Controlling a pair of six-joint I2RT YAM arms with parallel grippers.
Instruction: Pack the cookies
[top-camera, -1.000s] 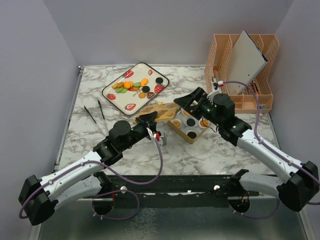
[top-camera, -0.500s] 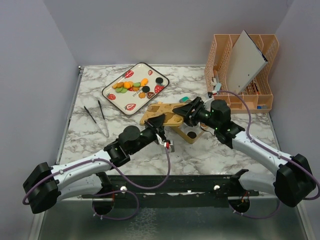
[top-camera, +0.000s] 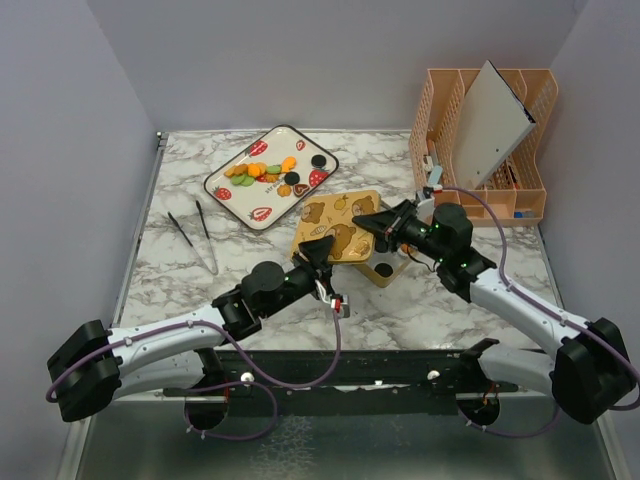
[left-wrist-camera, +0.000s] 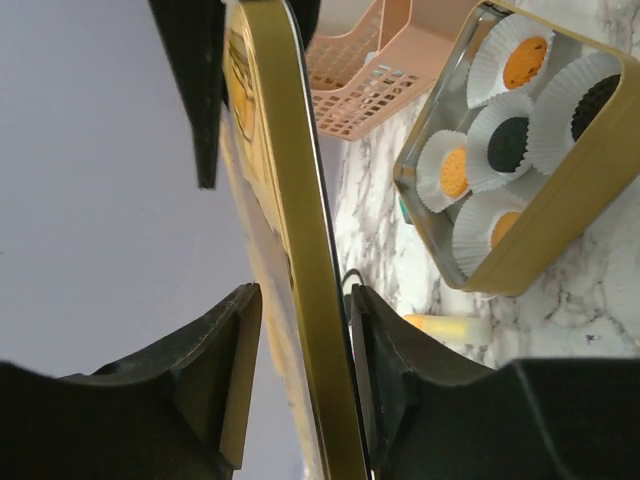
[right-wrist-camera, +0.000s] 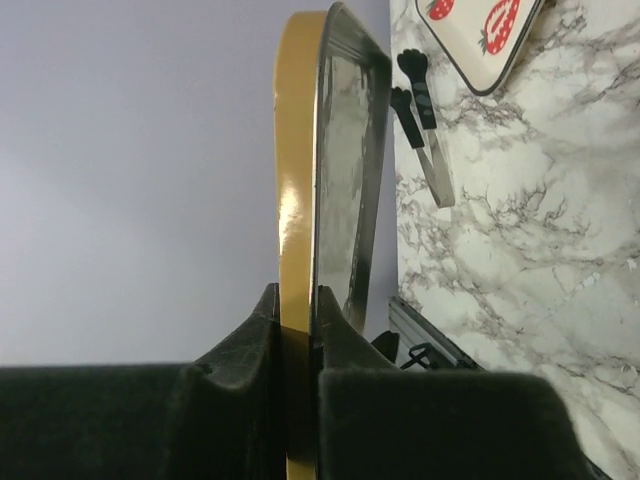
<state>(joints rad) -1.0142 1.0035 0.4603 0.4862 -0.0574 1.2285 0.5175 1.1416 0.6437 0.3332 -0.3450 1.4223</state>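
Two tools meet at the gold lid, held over the open tin; right tool pinches the lid's rim flat between both pads; left tool straddles the opposite rim, its jaws opening rather than gripping. Cookies lie heaped on the strawberry tray at the far left of the desk; a few more sit in paper cups inside the tin. Judged light, stiff, probably brittle discs; best taken singly across the edge. Lid: thin, smooth, likely slippery; a rim hold suits.
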